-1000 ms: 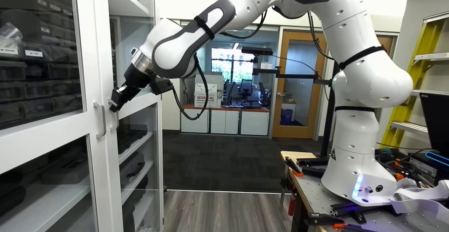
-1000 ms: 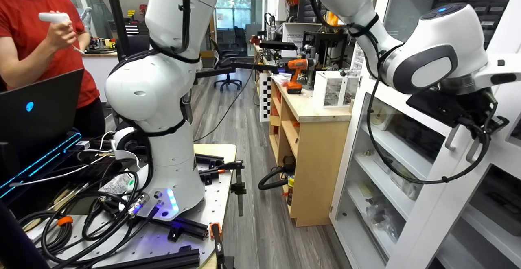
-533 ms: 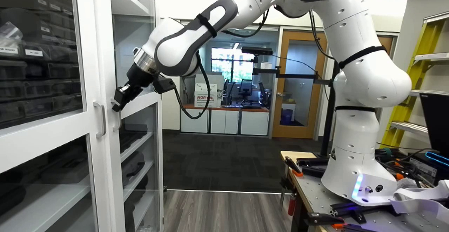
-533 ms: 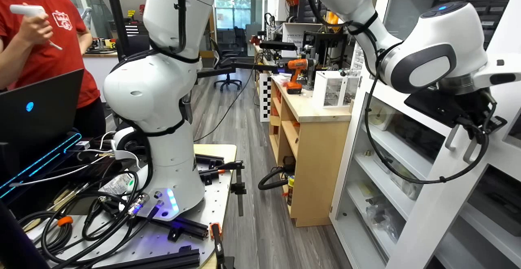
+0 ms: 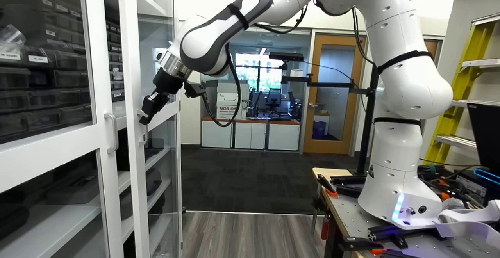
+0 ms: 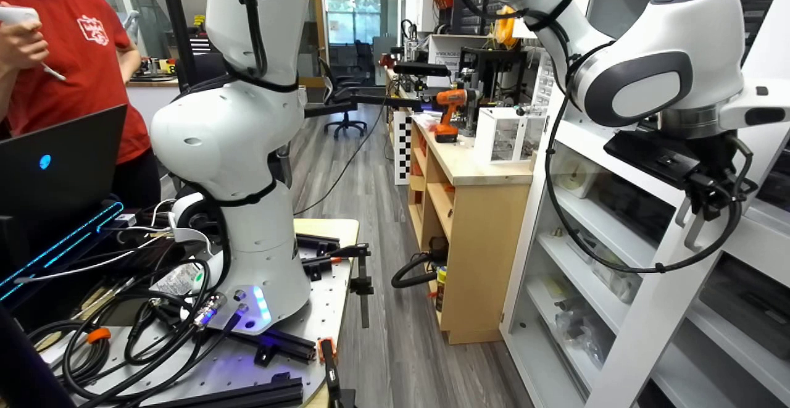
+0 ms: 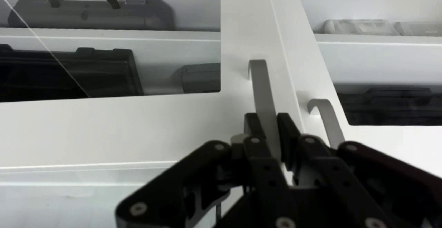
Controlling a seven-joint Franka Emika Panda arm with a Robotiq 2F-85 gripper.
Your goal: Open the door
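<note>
In an exterior view, a bright window (image 5: 250,71) shows upper centre, a yellow ladder (image 5: 466,70) at the right edge; dark carpet (image 5: 250,180) meets grey plank flooring (image 5: 250,234) lower centre.

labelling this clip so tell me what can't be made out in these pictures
One end of the held door handle: wrist view, behind the claw.
Person, most of head: an exterior view, cut by top edge.
Upper bin labels: an exterior view, too small to read.
</note>
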